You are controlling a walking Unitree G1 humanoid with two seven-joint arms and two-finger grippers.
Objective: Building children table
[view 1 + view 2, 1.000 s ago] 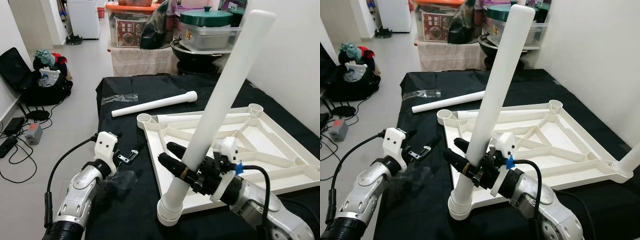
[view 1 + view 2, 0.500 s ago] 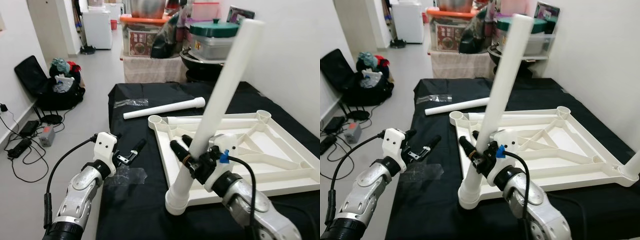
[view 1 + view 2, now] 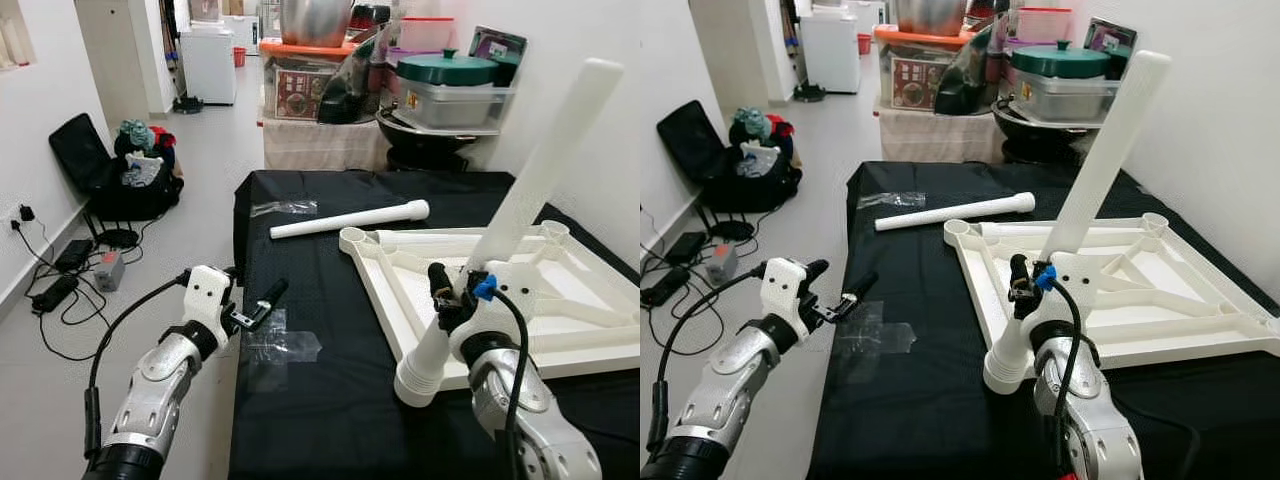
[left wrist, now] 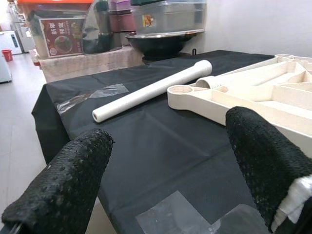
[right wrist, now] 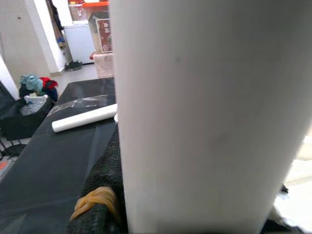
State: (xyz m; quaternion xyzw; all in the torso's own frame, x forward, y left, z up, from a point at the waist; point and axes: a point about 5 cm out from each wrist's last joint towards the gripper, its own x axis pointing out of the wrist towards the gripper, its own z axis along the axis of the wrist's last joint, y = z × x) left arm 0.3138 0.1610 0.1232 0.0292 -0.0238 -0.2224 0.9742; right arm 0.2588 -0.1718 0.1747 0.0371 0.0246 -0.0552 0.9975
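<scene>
Left eye view, right gripper (image 3: 445,300) clamping tilted table leg (image 3: 520,215)

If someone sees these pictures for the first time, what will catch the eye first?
The long white table leg rising at a slant, gripped low by the right gripper, its base at the near corner of the upside-down white tabletop on the black cloth. A second leg lies loose beyond, and the left gripper hovers open beside the cloth's left edge.

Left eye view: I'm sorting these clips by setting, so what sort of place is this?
Probably a lived-in home, perhaps a hallway or storage corner. A white fridge stands at the far end, stacked storage bins and a large pot crowd a side table, and a black bag stuffed with clothes sits on the tiled floor.
</scene>
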